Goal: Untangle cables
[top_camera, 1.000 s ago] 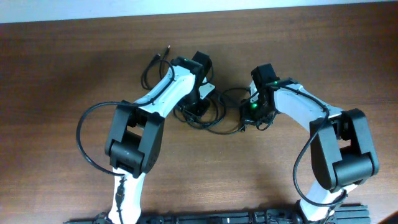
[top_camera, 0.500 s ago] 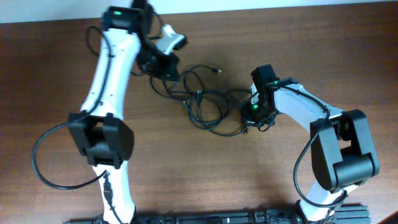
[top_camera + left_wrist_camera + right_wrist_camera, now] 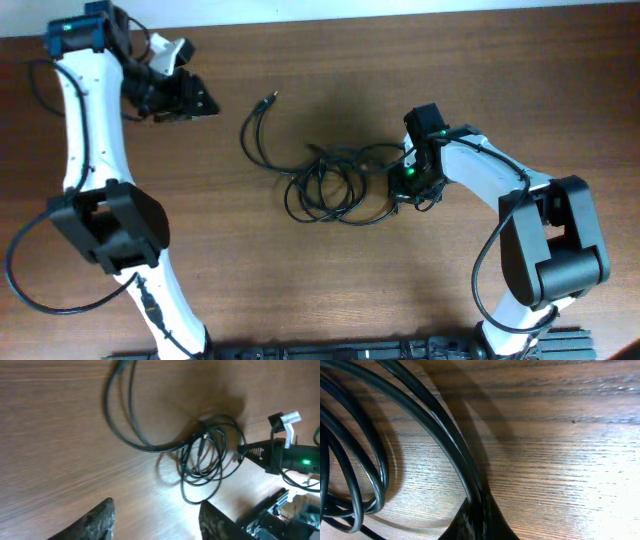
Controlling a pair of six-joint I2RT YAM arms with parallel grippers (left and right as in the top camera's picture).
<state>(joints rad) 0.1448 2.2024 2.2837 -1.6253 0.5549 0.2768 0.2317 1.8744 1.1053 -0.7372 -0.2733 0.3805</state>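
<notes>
Right gripper (image 3: pixel 411 187): the jaws are closed together. In the right wrist view they show as a single dark form at the bottom edge, and two strands of the cables (image 3: pixel 330 190) run straight into it, so the jaws clamp those strands at the right-hand edge of the cable bundle. Several more strands curve past just beside the clamped ones, lying flat on the wooden worktop (image 3: pixel 300 290). A green indicator lamp (image 3: pixel 408 170) is lit on the wrist directly above the grip point. Left gripper (image 3: pixel 190 95): the jaws are partly open and are empty, touching neither cable nor worktop. This unit is well apart from the bundle, off its left side and farther from the robot bases. In the left wrist view the two fingers (image 3: pixel 97 522) stand at the bottom edge, with the bundle beyond them. The bundle consists of loose overlapping loops stacked on one another. Two strands leave its left side in an open arc and end in a small plug (image 3: pixel 268 100). The plug lies on the worktop between the bundle and the left gripper, nearer the bundle.
</notes>
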